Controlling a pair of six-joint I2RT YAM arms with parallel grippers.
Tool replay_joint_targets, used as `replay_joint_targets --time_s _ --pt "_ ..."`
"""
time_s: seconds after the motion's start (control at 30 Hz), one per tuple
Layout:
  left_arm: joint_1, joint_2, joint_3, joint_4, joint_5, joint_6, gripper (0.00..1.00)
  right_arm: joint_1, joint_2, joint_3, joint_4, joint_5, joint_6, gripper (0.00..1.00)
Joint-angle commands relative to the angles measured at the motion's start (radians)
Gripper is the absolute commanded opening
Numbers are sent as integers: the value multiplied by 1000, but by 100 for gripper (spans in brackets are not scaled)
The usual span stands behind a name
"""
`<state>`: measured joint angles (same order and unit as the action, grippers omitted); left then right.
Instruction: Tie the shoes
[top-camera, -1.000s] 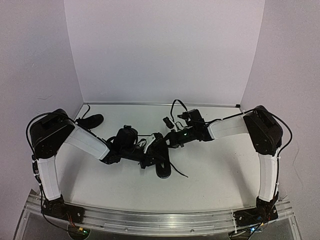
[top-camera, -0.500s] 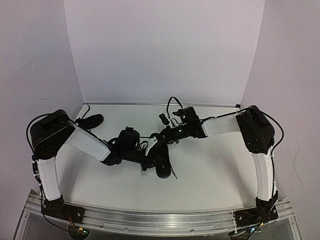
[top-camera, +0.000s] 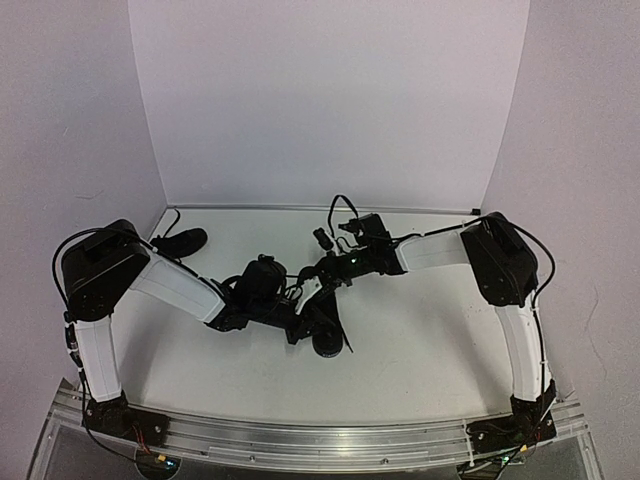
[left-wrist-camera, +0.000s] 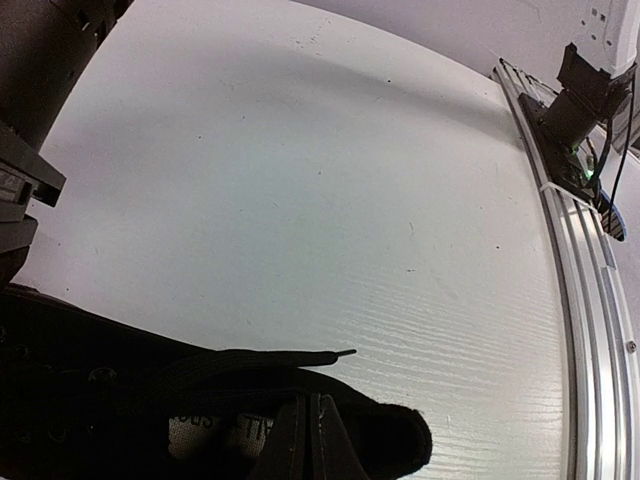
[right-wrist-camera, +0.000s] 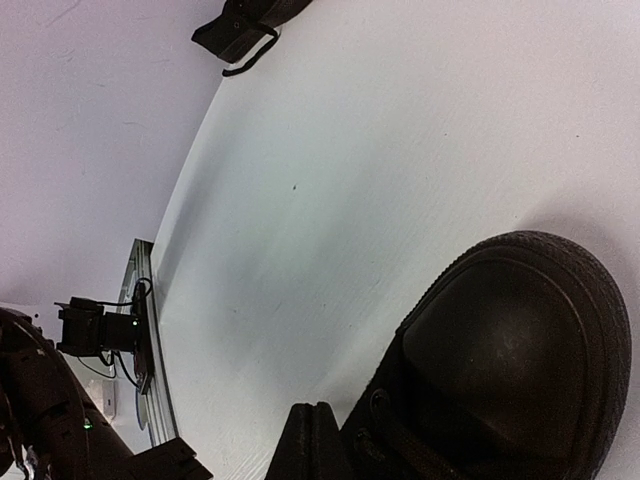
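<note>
One black shoe (top-camera: 322, 322) lies mid-table with its heel toward the near edge, and both grippers crowd it. My left gripper (top-camera: 298, 322) is shut at its left side. In the left wrist view the shut fingertips (left-wrist-camera: 308, 440) sit over the shoe's heel opening (left-wrist-camera: 210, 425), with a flat lace (left-wrist-camera: 260, 358) just beyond them. My right gripper (top-camera: 325, 272) is shut at the shoe's far end. In the right wrist view its tips (right-wrist-camera: 315, 440) rest beside the eyelets, and the rounded toe cap (right-wrist-camera: 515, 370) fills the lower right. I see no lace between either pair of jaws. The second shoe (top-camera: 180, 242) lies at the back left.
White walls close the table (top-camera: 430, 330) at the back and on both sides. An aluminium rail (top-camera: 320, 440) with both arm bases runs along the near edge. A thin lace end (top-camera: 346, 346) trails to the right of the middle shoe's heel.
The right arm has swung left, bringing its gripper in over the far end of the middle shoe. The trailing lace at the shoe's right has drawn in shorter. The left gripper has barely moved.
</note>
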<state>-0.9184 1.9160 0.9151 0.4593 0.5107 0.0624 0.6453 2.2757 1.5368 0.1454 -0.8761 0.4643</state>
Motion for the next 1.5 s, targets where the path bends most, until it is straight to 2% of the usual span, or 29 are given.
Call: replay_joint_targets --time_s 0.0,0.57,0.73,0.9,1.07,1.23,1.3,1.37,1.47 --pt "-53 -36 17 -61 101 37 0 3 31 70 40 37 12 0" --pt "-85 -47 23 -123 123 98 0 -1 43 94 40 69 23 0" --pt "-85 -54 21 -134 54 103 0 -3 13 83 39 55 20 0" --pt "-84 -72 32 -109 -38 58 10 -2 -35 35 32 6 10 0" --pt "-74 -134 49 -116 -129 23 32 -3 -131 -42 -5 -10 -19 23" --pt "-39 -226 39 -123 -192 -41 48 -9 -221 -73 -89 20 -58 44" --pt "-34 -270 36 -140 -201 -46 51 -16 -251 -70 -113 30 -68 48" --pt "-18 -312 25 -141 -207 -71 53 -26 -274 -62 -144 42 -85 56" --pt "33 -372 -10 -130 -227 -149 55 -46 -333 -89 -215 70 -125 57"
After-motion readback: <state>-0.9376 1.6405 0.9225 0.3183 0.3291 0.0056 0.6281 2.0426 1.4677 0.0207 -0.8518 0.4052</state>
